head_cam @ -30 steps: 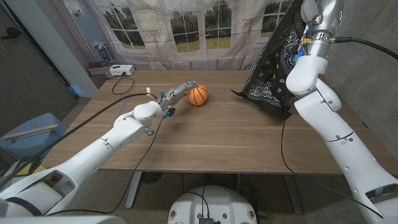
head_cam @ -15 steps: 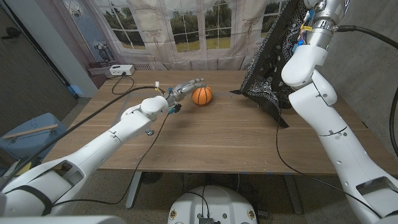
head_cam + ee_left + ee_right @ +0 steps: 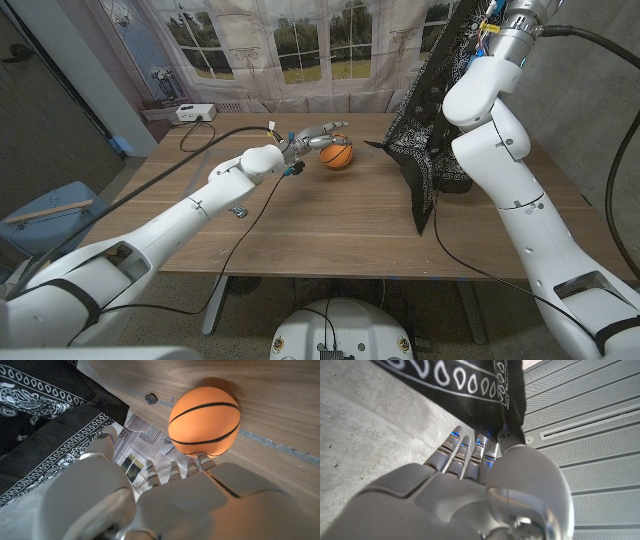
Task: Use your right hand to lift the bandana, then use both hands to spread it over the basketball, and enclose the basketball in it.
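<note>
High above the wooden table point(image 3: 330, 215), the right hand point(image 3: 485, 477) pinches a corner of the black bandana point(image 3: 432, 120), which hangs down to the tabletop. Left hand point(image 3: 322, 133), fingers spread and holding nothing, reaches just beside the basketball point(image 3: 336, 155) resting on the table.

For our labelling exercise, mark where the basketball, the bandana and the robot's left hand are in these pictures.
basketball point(image 3: 337, 155): head view, middle of the orange ball on the table.
bandana point(image 3: 432, 110): head view, the hanging black patterned cloth.
left hand point(image 3: 318, 134): head view, the fingers reaching beside the ball.
</note>
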